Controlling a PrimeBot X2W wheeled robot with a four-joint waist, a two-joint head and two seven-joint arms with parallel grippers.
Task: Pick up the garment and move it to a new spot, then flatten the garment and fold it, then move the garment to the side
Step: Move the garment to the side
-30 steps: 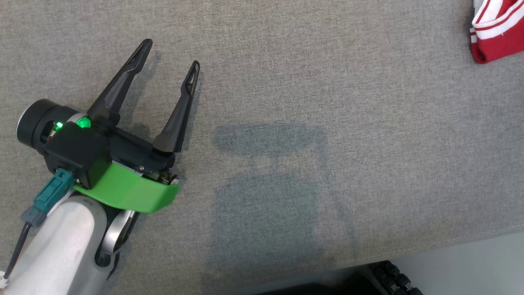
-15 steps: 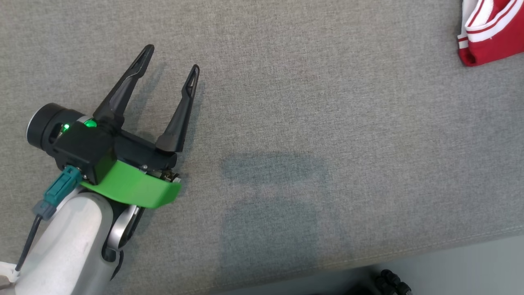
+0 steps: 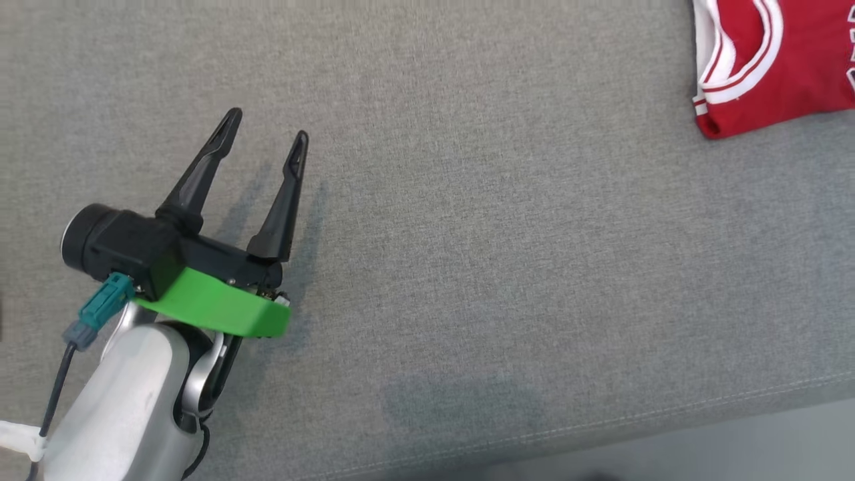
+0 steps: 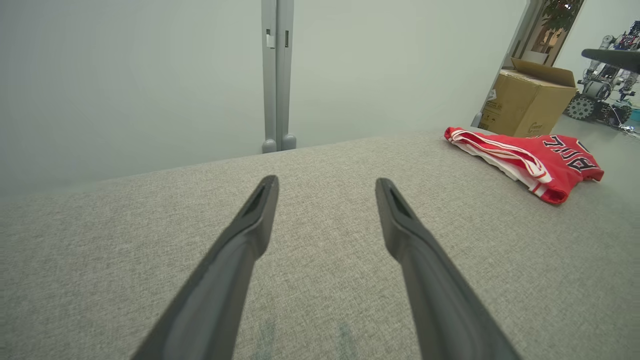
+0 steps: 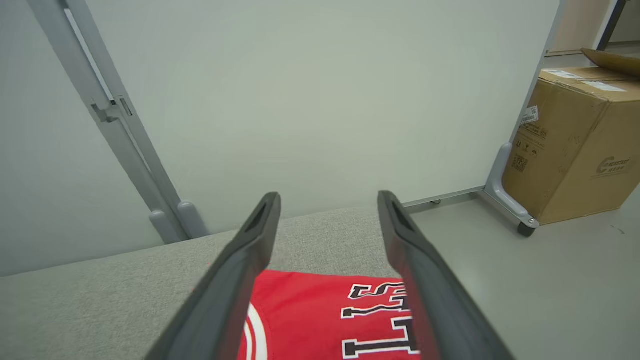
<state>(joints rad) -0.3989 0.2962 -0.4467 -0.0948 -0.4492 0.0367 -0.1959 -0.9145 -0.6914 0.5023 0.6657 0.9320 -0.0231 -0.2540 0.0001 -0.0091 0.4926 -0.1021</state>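
Red folded jersey (image 3: 775, 73) lay at the grey fabric surface's (image 3: 467, 234) right end. The head camera had swung toward it. The left gripper (image 3: 267, 125) and right gripper (image 5: 328, 197) gaped empty, so the task looked nearly done.

Left hand (image 3: 266, 125) is showing two long black tapered fingers (image 3: 199, 175) with slotted tips. Black housing (image 3: 143, 250) is carrying a cylinder (image 3: 83, 234); bright green bracket (image 3: 214, 308) is wrapping beneath. Teal connector (image 3: 105, 306) is feeding a black cable (image 3: 57, 394) beside the pale forearm (image 3: 123, 414). Right hand (image 5: 328, 200) is showing matching dark fingers.
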